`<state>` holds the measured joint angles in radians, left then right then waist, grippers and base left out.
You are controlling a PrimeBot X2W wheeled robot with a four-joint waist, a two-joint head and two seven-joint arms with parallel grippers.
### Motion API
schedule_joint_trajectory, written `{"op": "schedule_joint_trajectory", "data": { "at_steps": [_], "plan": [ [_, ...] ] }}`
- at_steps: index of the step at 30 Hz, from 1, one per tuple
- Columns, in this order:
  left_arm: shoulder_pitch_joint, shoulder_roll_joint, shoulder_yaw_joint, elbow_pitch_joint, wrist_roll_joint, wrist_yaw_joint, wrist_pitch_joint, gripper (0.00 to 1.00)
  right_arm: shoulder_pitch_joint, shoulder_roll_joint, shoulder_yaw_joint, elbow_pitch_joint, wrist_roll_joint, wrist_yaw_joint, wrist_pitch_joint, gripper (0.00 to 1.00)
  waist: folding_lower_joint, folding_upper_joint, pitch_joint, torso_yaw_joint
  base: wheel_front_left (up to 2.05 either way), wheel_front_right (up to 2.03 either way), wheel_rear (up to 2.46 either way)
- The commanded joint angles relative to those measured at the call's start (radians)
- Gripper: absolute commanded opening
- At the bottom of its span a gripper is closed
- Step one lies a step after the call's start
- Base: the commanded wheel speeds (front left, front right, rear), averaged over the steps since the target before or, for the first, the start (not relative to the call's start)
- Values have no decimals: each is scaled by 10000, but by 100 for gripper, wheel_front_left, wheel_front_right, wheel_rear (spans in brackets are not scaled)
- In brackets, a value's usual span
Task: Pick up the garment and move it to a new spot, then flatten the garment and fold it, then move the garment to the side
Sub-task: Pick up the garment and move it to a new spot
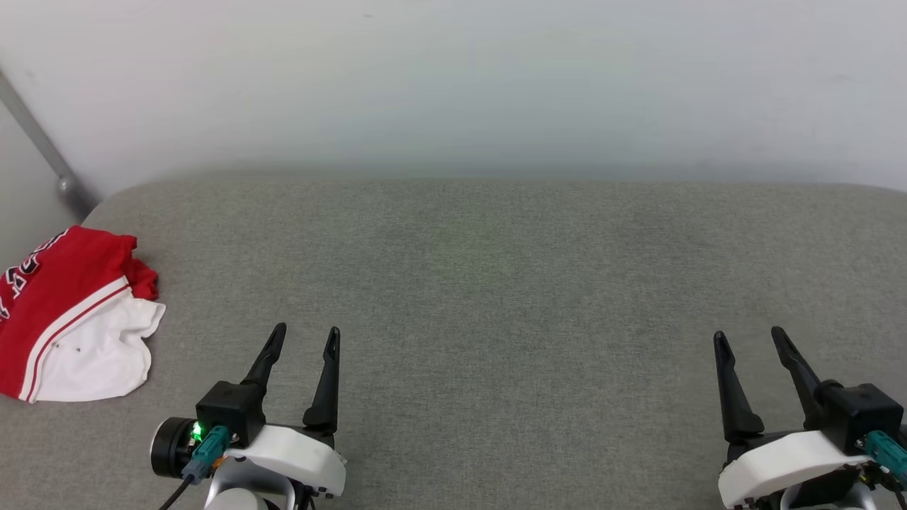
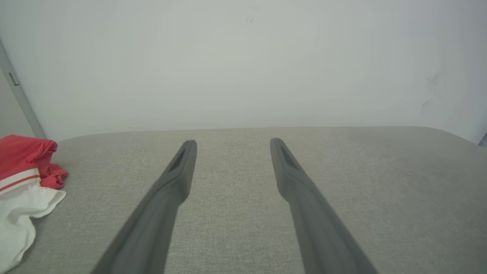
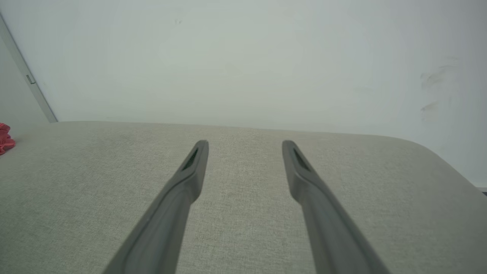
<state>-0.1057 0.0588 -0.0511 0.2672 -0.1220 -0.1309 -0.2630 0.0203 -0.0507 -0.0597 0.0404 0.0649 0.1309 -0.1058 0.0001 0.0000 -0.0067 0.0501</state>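
Left end effector [image 1: 307,329], right end effector [image 1: 748,333] agape over grey cloth surface [image 1: 496,283] — garment [image 1: 64,312] leftward, white wall [image 1: 453,85].

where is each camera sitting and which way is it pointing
Head view: on the head, facing forward and down at the grey padded surface; the open left gripper and right gripper show.
Left wrist view: on the left wrist, facing along its fingers across the surface to the wall.
Right wrist view: on the right wrist, facing along its fingers likewise.
Shared: head and left wrist views both show the garment at their left.
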Motion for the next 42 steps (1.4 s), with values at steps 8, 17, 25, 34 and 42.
{"op": "schedule_joint_trajectory", "data": {
  "at_steps": [8,17,25,34,42],
  "plan": [
    [-192,-14,404,306,-148,15,-25,100,-182,9,137,5,-149,-3,-30,100,-1,0,45,718,0,0,0],
    [-257,-48,760,437,-207,43,-25,100,-204,9,345,-142,36,-3,7,100,-1,0,128,1835,0,0,0],
    [-315,-69,1024,430,-231,66,-25,100,-218,9,622,-231,117,-3,-12,100,-1,0,132,2877,0,0,0],
    [-328,-81,1355,329,-141,136,-25,100,-237,9,922,-381,107,-3,67,100,-1,0,147,3632,0,0,0],
    [-392,-83,1472,225,-169,116,-26,100,-255,9,985,-443,72,-3,114,100,-1,0,229,3952,0,0,0]
  ]
}}
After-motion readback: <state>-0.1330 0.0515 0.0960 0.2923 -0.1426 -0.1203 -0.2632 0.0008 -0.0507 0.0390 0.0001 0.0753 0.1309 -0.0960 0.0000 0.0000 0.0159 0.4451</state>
